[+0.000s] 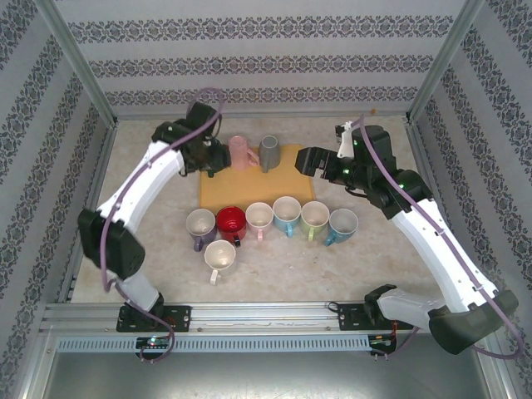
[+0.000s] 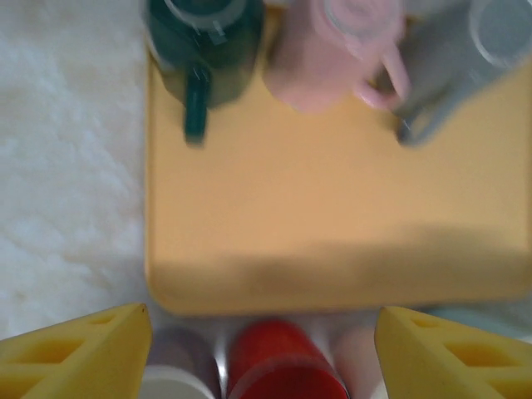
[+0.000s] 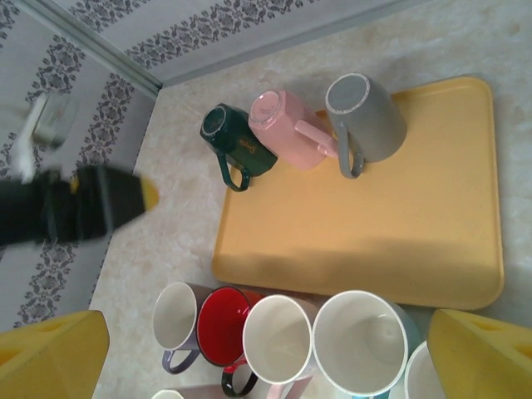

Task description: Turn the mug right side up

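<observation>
Left fingers (image 2: pixel 83 353), right fingers (image 3: pixel 50 357) spread, empty; green mug (image 3: pixel 238 141), pink mug (image 3: pixel 283 125), grey mug (image 3: pixel 370 120) bottoms-up on tray (image 3: pixel 374 233).

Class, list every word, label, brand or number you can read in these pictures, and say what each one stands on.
Green mug: a small gold mark on its side, too small to read.
Nothing else here bears any text that can be read.
</observation>
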{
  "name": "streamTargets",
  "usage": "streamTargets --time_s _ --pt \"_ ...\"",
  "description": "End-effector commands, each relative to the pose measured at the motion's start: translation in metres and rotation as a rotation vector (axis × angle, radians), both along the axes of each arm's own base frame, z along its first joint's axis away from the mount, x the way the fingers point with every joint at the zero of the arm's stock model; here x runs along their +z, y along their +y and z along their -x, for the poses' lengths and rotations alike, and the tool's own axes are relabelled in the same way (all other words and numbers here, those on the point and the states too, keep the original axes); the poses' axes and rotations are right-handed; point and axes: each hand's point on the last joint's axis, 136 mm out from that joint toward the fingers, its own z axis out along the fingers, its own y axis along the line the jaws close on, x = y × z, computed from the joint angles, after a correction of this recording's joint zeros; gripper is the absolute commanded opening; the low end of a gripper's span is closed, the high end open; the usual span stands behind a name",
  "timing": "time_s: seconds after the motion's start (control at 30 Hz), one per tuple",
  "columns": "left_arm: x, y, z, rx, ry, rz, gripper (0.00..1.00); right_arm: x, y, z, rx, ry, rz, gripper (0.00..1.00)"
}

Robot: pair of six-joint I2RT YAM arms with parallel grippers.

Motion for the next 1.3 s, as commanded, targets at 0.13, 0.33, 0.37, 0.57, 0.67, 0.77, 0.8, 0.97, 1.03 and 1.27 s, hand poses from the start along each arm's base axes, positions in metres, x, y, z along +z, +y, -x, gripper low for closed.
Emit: streamTargets --time_s 0.13,0.33,0.37,0.57,0.67,0.77,0.8,0.97,1.03,1.27 --pt "-0.003 0.022 -0.075 -0.081 -0.063 -0.083 0.77 -0.016 0.003 0.02 0.046 0.044 0.017 0.98" --pt "-0.03 0.028 -0.114 -0.09 -0.058 -0.121 0.83 -0.02 -0.005 0.03 0.044 0.06 0.06 0.98" --pt "-0.032 0.032 -0.118 -0.077 -0.055 -0.133 0.83 -0.02 -0.006 0.03 0.044 0.063 0.064 0.98" --pt "-0.051 0.046 -0.138 -0.038 -0.055 -0.065 0.84 -0.021 -0.009 0.032 0.025 0.077 0.06 0.98" --pt "-0.061 0.044 -0.142 -0.066 -0.04 -0.058 0.84 -0.023 -0.009 0.033 0.018 0.089 0.056 0.98" --pt "-0.074 0.043 -0.142 -0.078 -0.016 -0.042 0.84 -0.023 -0.009 0.033 0.01 0.094 0.049 0.98" --pt "-0.079 0.043 -0.143 -0.082 -0.008 -0.037 0.84 -0.023 -0.009 0.032 0.01 0.096 0.047 0.98" --pt "-0.095 0.039 -0.143 -0.078 0.011 -0.013 0.84 -0.024 -0.006 0.03 0.013 0.106 0.038 0.98" --pt "-0.1 0.038 -0.144 -0.076 0.011 -0.002 0.84 -0.027 -0.004 0.03 0.015 0.114 0.037 0.98" --pt "-0.122 0.036 -0.145 -0.073 0.049 0.005 0.82 -0.033 -0.002 0.03 0.019 0.128 0.029 0.98"
